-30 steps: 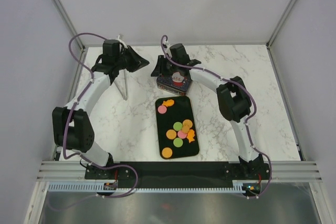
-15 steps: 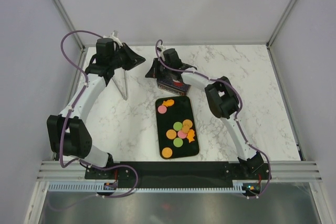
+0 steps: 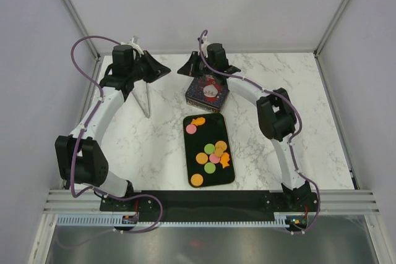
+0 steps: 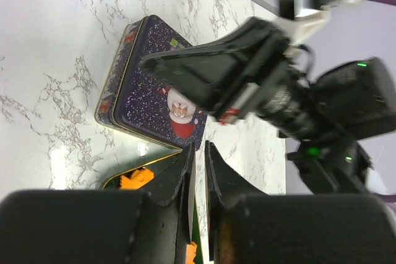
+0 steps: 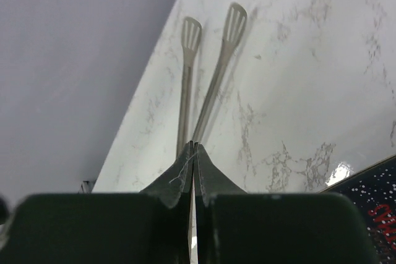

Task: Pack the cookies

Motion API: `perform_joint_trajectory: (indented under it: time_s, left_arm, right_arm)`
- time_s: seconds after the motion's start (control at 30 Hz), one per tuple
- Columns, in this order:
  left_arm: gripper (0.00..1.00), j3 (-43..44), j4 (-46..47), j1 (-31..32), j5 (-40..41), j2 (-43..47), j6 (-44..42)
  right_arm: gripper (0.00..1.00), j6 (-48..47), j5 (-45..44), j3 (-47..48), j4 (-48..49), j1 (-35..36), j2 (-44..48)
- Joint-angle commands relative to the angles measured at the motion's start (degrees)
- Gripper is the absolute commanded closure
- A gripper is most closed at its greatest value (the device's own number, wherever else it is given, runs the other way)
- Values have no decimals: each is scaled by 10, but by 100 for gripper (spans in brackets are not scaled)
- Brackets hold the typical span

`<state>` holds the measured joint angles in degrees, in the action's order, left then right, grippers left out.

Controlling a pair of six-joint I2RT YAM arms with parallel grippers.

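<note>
**Both pincers far from the cookies**

The left pincer (image 3: 159, 70) hangs over the far left of the desk (image 3: 309, 103), above the tongs (image 3: 147, 100). Its fingers are almost closed, with only a slit between them, and hold nothing. To its right, the right pincer (image 3: 187, 69) points towards it, just beyond the far edge of the tin (image 3: 207, 93). Its fingers are pressed together and empty. The cookies (image 3: 213, 153) lie on the black tray (image 3: 207, 131) in the middle of the desk, two near its far end and the rest clustered lower down. They are well apart from both pincers, with the tin between them and the right one.
</note>
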<state>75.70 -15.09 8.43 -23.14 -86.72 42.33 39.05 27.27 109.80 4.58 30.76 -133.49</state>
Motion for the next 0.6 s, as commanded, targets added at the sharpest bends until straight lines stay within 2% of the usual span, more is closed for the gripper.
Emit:
perform_joint_trajectory:
  time_s: [0.0,0.27,0.47,0.57]
  left_arm:
    - [82,22,4,-5,-21,22,-22]
    - [82,23,5,-7,-29,16,-20]
    - [82,20,8,-6,-31,8,-19]
    - [82,20,9,-6,-31,2,-19]
  right_arm:
    - [96,20,14,-28,85,-11,93]
    - [96,43,18,-114,128,-6,97]
    - [97,38,5,-149,116,20,25]
    - [98,10,-8,-127,55,35,-27]
